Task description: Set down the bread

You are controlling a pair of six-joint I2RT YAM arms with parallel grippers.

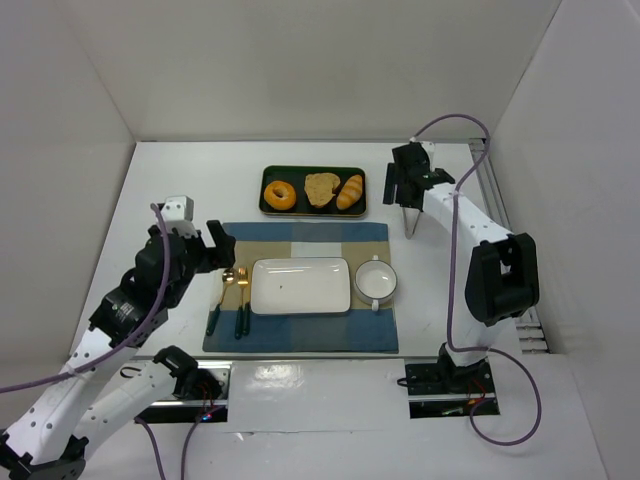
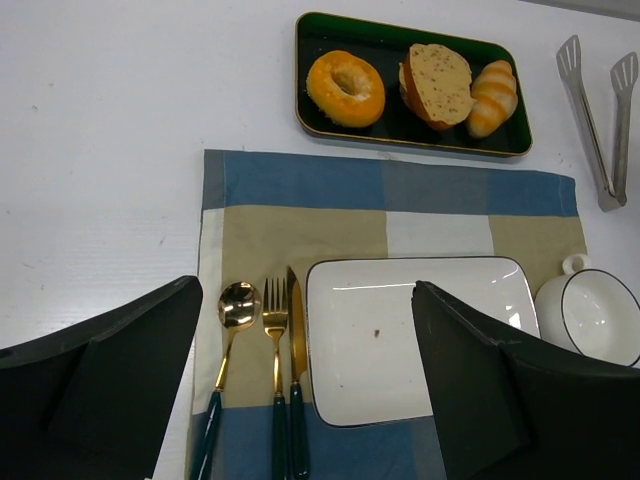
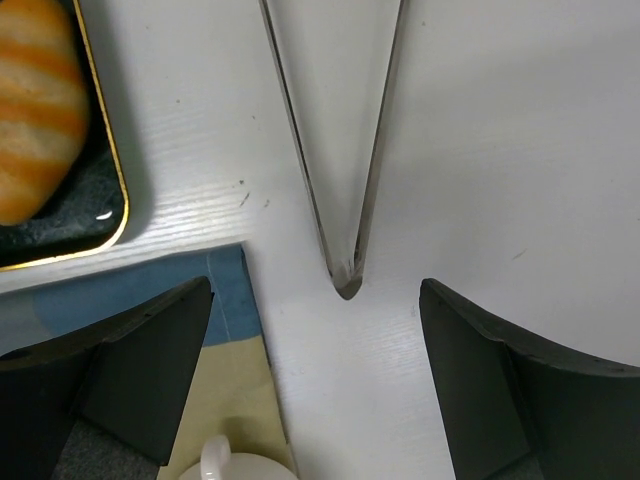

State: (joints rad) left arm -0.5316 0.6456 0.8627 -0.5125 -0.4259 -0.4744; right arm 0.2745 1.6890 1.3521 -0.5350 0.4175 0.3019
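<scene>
The bread [image 1: 321, 189], a golden-brown toasted slice, lies in the middle of a dark green tray [image 1: 313, 168] between a ring donut [image 1: 279, 194] and a croissant [image 1: 350, 191]. It also shows in the left wrist view [image 2: 438, 80]. A white rectangular plate [image 1: 300, 285] sits on the checked placemat. My left gripper [image 1: 220, 250] is open and empty above the mat's left edge, over the cutlery [image 2: 270, 340]. My right gripper [image 1: 402, 186] is open and empty, right of the tray, above metal tongs [image 3: 345, 200] lying on the table.
A white cup [image 1: 377, 280] stands right of the plate. A gold spoon, fork and knife [image 1: 233, 295] lie left of it. The tongs [image 1: 410, 218] lie between the tray and the right wall. White walls enclose the table on three sides.
</scene>
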